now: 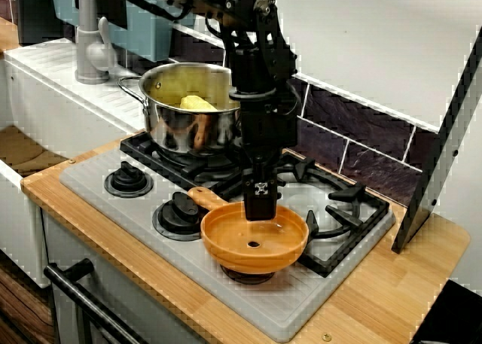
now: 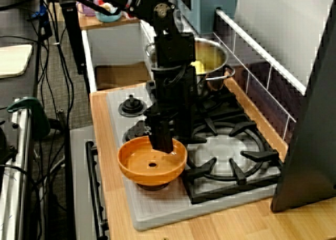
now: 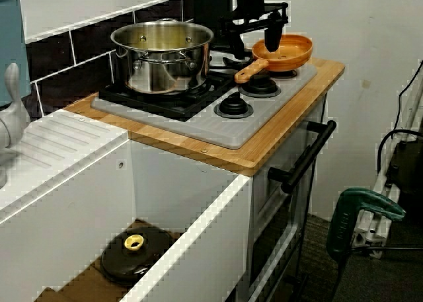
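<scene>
An orange pan (image 1: 254,242) sits at the front of the grey stove top (image 1: 98,180), over a black knob, with its handle (image 1: 207,199) pointing towards the pot. My gripper (image 1: 260,207) points straight down at the pan's back rim, its fingers together on that rim. The view from the stove's end shows the gripper (image 2: 161,141) on the pan's (image 2: 152,162) rim nearest the burners. From the sink side the gripper (image 3: 272,39) stands over the pan (image 3: 285,49). A steel pot (image 1: 188,107) holding something yellow (image 1: 197,102) stands on the back burner.
Two black knobs (image 1: 128,180) (image 1: 177,212) sit left of the pan. The black grate (image 1: 343,216) lies to its right. A tap (image 1: 90,35) and white drainer are behind the pot. A dark lid (image 3: 135,252) lies in the sink. A dark panel (image 1: 437,156) leans at the right.
</scene>
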Robot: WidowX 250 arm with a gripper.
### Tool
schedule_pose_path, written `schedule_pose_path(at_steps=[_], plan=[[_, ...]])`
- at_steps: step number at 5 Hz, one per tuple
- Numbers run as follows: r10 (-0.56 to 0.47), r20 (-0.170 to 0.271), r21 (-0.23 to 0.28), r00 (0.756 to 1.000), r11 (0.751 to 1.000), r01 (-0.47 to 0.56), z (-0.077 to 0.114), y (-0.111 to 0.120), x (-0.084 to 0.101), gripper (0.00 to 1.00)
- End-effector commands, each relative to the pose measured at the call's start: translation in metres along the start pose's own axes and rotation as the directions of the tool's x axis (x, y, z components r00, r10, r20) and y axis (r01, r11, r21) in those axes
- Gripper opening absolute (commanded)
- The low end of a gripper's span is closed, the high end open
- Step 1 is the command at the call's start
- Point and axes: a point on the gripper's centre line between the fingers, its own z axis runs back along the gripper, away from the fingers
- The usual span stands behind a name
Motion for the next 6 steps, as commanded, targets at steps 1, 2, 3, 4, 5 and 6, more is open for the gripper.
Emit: schedule_pose_path(at_steps=[1,2,3,4,5,6], plan=[[-0.015,0.036,0.024,0.999,1.0,0.014,0.013,0.002,-0.003,1.0],[0.003,0.068,0.043,0.998,0.999,-0.006,0.013,0.002,-0.004,0.0],[0.003,0.097,0.061,0.995,0.998,-0.009,0.013,-0.001,-0.009,0.0],[0.004,0.101,0.068,0.995,0.998,-0.01,0.013,-0.002,-0.011,0.0],[0.005,0.088,0.06,0.996,0.998,-0.01,0.015,-0.002,-0.01,0.0],[0.034,0.083,0.016,0.996,0.999,-0.036,0.023,-0.004,-0.007,0.0]])
